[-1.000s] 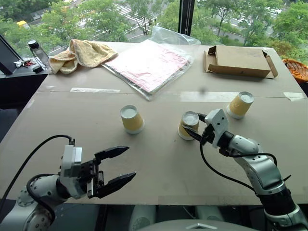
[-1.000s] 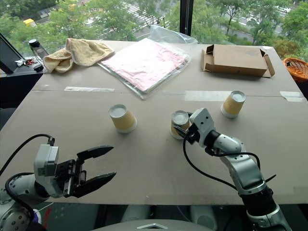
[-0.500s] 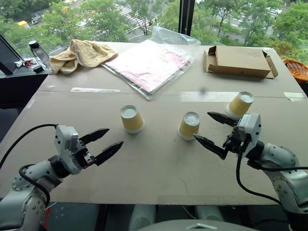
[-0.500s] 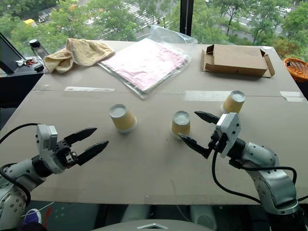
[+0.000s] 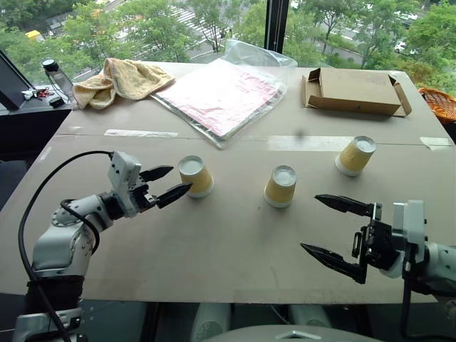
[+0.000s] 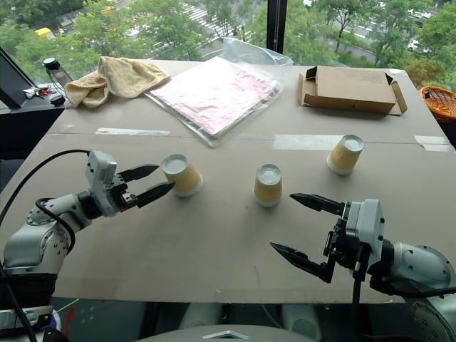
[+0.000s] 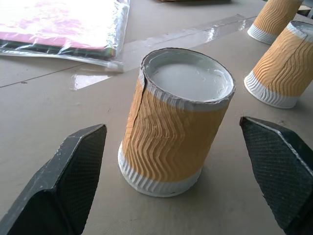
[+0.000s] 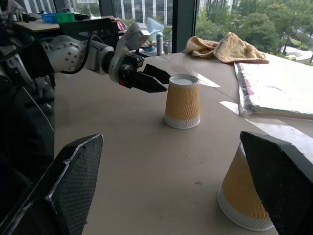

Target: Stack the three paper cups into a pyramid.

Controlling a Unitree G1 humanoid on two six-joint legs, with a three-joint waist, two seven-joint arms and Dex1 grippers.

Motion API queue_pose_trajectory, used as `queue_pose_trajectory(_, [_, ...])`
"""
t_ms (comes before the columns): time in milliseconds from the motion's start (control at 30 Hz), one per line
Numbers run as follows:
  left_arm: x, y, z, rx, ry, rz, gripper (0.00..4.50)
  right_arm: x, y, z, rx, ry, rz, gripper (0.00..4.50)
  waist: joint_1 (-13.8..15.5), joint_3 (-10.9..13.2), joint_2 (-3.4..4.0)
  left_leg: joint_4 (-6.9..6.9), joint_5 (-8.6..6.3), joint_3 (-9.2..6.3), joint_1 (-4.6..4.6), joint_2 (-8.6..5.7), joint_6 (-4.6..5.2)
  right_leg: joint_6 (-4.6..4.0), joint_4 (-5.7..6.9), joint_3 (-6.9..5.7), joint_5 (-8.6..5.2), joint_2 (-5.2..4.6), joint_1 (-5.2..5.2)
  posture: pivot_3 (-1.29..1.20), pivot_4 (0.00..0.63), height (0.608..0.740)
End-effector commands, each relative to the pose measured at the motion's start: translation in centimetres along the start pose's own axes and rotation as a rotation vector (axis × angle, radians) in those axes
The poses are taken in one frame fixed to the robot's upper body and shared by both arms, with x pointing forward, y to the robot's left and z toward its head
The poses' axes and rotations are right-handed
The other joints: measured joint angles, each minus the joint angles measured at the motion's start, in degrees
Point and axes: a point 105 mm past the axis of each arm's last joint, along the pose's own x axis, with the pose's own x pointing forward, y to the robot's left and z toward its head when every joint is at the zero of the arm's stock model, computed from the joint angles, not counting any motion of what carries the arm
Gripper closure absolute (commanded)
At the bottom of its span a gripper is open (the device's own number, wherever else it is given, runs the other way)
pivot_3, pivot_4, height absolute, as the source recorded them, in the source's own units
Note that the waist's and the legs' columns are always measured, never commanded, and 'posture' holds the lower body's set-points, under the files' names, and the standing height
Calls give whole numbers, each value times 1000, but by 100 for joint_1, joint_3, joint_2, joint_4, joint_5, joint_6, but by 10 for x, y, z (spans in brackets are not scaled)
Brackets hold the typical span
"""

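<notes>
Three paper cups stand upside down and apart on the table: the left cup (image 5: 195, 176), the middle cup (image 5: 281, 187) and the right cup (image 5: 355, 155). Each has yellow-tan ribbed sides and a white rim. My left gripper (image 5: 178, 179) is open, with its tips just short of the left cup and one finger on each side of it. In the left wrist view that cup (image 7: 176, 122) stands between the two fingers (image 7: 73, 171), untouched. My right gripper (image 5: 310, 222) is open and empty near the front right, well back from the middle cup (image 8: 249, 191).
At the back of the table lie a yellow towel (image 5: 121, 77), a clear bag of pink sheets (image 5: 221, 92) and a flat cardboard box (image 5: 353, 89). A bottle (image 5: 55, 77) stands at the far left. An orange basket (image 5: 440, 100) sits off the far right edge.
My left gripper has moved forward up to the left cup. My right gripper has opened away from the middle cup and drawn back toward the front right.
</notes>
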Motion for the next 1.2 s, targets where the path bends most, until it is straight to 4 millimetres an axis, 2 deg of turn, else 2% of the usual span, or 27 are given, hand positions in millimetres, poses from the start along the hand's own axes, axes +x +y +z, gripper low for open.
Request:
queue_pose_trajectory(33, [11,3,5,54,-13,-38,0,-2,4,11,-61,-29,-20,88,8,-2,-4,4,0,0,0,0,0,0,1,0,0,0,2,0,150,740])
queue_pose_trajectory(200, [27,4,1,61,-16,-93,0,-4,5,11,-65,-25,-44,88,0,-3,-5,6,0,-1,0,-1,0,1,1,0,1,0,3,0,150,740])
queue_pose_trajectory(300, [31,2,-3,63,-17,-132,834,-5,4,10,-68,-19,-56,0,-9,-2,-5,6,0,0,-1,-1,0,1,2,0,1,1,3,0,150,740])
queue_pose_trajectory(367, [34,1,1,61,-45,-150,1753,-7,4,10,-71,-16,-69,0,-8,-3,-6,6,0,-1,-2,-1,0,1,2,0,1,1,2,0,150,740])
queue_pose_trajectory(400, [35,-1,4,57,-61,-168,1942,-7,3,10,-72,-15,-75,0,-5,-3,-6,6,0,-1,-2,-1,0,1,2,0,1,1,2,0,150,740])
queue_pose_trajectory(533, [43,-20,10,68,-72,-294,1942,-9,2,9,-74,-7,-93,0,6,-3,-6,7,0,-2,-2,-1,0,1,5,0,1,0,3,0,150,740])
queue_pose_trajectory(667, [59,-41,13,87,-85,-403,1942,-11,2,6,-75,4,-118,0,21,-3,-7,8,0,-2,-3,-2,0,1,5,0,1,0,4,0,150,740])
queue_pose_trajectory(967, [94,-62,17,131,-90,-504,1942,-18,7,6,-77,26,-180,0,-10,-4,-8,12,0,-4,-3,-3,0,2,8,1,1,2,5,0,150,740])
queue_pose_trajectory(1200, [103,-73,6,154,-60,-564,1942,-21,12,4,-80,40,-218,0,-4,-3,-8,12,0,-4,-3,-3,0,2,8,1,1,3,5,0,150,740])
